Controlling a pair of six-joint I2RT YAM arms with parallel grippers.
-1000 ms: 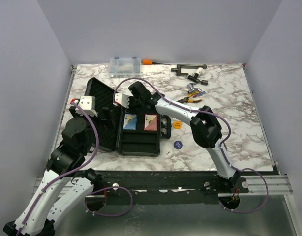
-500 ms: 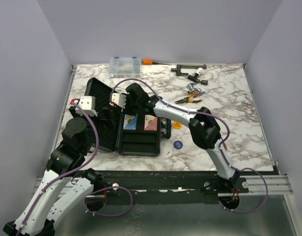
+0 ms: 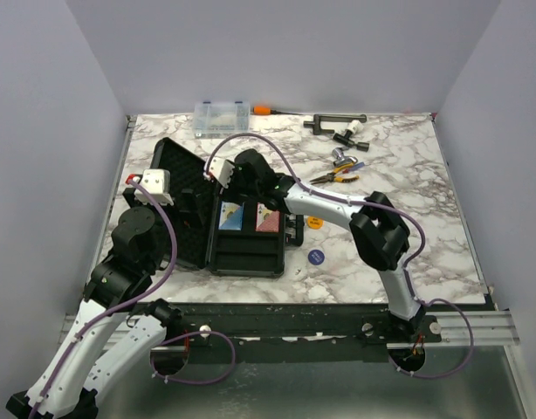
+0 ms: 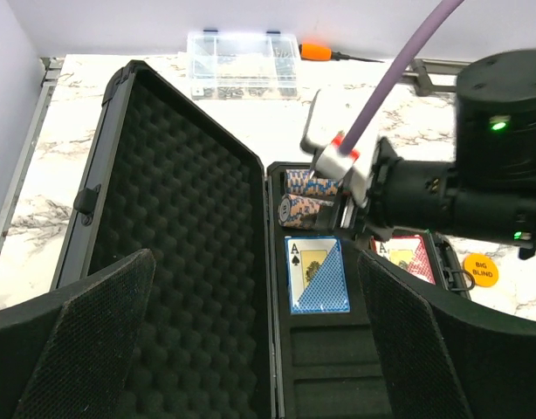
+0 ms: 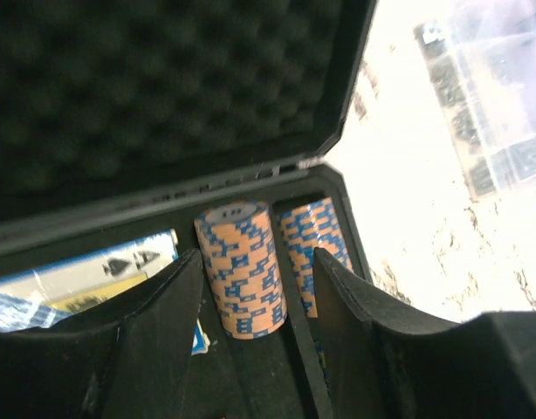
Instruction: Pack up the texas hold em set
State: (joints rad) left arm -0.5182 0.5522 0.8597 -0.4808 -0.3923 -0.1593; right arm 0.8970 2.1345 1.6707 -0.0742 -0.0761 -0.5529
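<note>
The black case (image 3: 244, 254) lies open, its foam lid (image 3: 175, 175) folded back to the left. A blue deck (image 3: 230, 216) and a red deck (image 3: 267, 217) sit in the base. Two brownish chip rolls (image 5: 242, 266) (image 5: 313, 253) lie in the slots at the far end. My right gripper (image 5: 257, 262) is open and straddles the nearer roll, with a gap on its right side. My left gripper (image 4: 255, 279) hangs wide open above the lid and holds nothing. An orange disc (image 3: 314, 222) and a blue disc (image 3: 316, 257) lie on the table right of the case.
A clear organiser box (image 3: 222, 118) stands at the back edge, with an orange-handled tool (image 3: 263, 110) beside it. Yellow-handled pliers (image 3: 335, 178) and a black clamp (image 3: 336, 122) lie at the back right. A small white piece (image 3: 300, 274) rests near the case's front corner.
My right gripper's jaws have widened off the chip roll, which now lies in its slot. The right arm's elbow has swung to the right. The left arm has not moved.
</note>
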